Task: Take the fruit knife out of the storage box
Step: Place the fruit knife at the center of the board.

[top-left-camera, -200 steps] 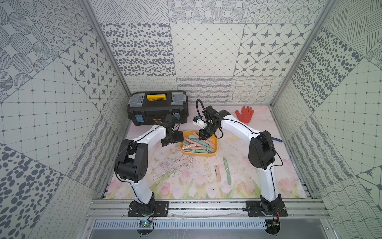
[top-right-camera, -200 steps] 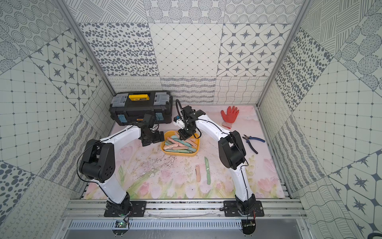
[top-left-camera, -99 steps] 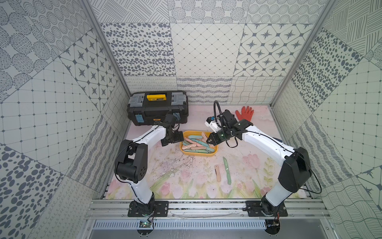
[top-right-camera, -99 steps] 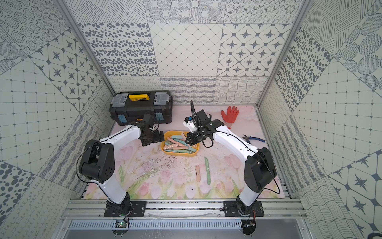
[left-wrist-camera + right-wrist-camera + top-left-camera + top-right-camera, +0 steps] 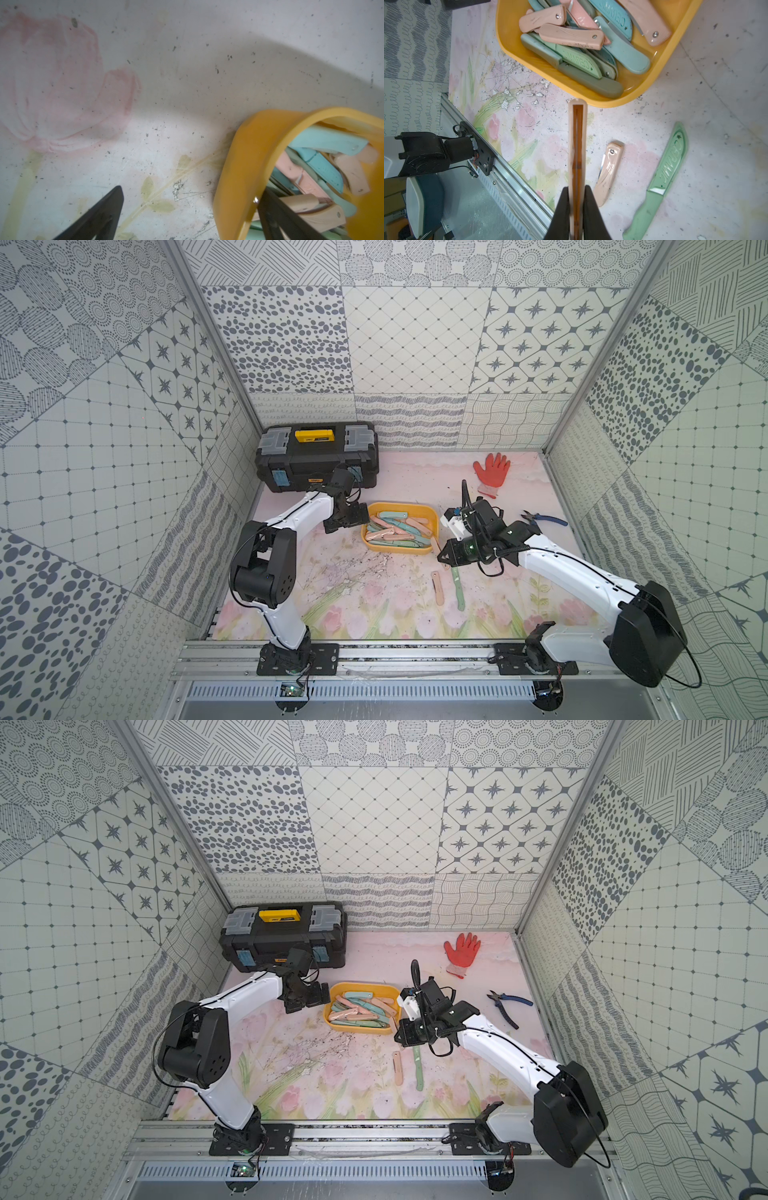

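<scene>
The yellow storage box [image 5: 399, 549] [image 5: 357, 1028] sits mid-mat and holds several pink, blue and green fruit knives [image 5: 571, 35]. My right gripper [image 5: 576, 189] [image 5: 443, 559] is shut on a pink folded fruit knife [image 5: 576, 145], seen edge-on. It hangs just off the box's near right corner, outside the rim. My left gripper [image 5: 190, 192] [image 5: 353, 522] is open astride the box's left wall [image 5: 245, 166]: one finger stands on the mat, one is inside the box. A pink folded knife [image 5: 437, 588] [image 5: 609, 172] and a green knife [image 5: 458, 588] [image 5: 662, 182] lie on the mat in front.
A black toolbox [image 5: 318, 460] with a yellow handle stands at the back left, just behind my left wrist. A red glove [image 5: 491, 472] lies at the back right. Blue-handled pliers [image 5: 542, 519] lie to the right. The metal rail [image 5: 500, 160] runs along the mat's front edge.
My right arm has swung out from over the box toward the front right, carrying the pink knife clear of the rim. The left arm has not moved.
</scene>
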Controlling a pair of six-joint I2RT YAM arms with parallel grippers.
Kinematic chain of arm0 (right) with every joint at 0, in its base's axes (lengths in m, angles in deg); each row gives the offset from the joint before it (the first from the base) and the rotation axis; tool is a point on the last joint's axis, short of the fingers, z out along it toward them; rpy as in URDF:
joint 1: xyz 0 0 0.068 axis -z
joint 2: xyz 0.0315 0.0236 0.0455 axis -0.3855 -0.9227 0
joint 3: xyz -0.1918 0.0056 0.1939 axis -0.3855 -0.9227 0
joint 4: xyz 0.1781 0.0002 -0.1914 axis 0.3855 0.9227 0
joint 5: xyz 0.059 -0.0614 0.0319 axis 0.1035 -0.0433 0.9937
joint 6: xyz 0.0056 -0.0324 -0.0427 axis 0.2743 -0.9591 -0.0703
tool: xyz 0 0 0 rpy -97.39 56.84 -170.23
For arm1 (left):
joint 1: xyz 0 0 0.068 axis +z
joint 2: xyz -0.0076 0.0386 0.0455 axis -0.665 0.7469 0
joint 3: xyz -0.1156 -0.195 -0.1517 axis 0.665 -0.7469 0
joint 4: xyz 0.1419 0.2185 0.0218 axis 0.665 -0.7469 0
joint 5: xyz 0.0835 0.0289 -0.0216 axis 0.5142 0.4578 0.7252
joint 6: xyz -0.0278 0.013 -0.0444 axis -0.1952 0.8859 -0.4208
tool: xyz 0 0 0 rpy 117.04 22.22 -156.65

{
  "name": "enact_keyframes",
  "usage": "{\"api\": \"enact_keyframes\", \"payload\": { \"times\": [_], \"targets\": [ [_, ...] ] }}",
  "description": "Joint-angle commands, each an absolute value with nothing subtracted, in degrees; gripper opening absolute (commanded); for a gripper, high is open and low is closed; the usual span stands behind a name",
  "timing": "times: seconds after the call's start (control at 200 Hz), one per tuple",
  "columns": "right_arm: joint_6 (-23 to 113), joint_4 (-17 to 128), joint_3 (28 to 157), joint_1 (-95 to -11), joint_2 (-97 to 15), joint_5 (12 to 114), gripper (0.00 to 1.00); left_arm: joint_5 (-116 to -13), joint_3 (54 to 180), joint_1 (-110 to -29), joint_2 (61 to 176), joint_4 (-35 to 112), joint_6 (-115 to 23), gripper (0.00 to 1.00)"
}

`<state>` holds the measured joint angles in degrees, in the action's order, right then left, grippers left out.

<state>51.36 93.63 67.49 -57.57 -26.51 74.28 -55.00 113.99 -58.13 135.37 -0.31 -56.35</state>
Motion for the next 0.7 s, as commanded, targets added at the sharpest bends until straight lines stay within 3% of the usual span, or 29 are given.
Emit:
{"api": "enact_keyframes", "payload": {
  "times": [0.0, 0.695],
  "targets": [
    [56.2, 90.6, 64.5, -57.3, -24.2, 74.7, 0.10, -54.4, 113.8, -58.1, 135.3, -1.2, -56.6, 0.98],
    [66.7, 80.3, 50.5, -57.4, -28.9, 75.9, 0.11, -54.4, 113.8, -58.2, 135.2, -1.2, -56.5, 0.98]
  ]
}}
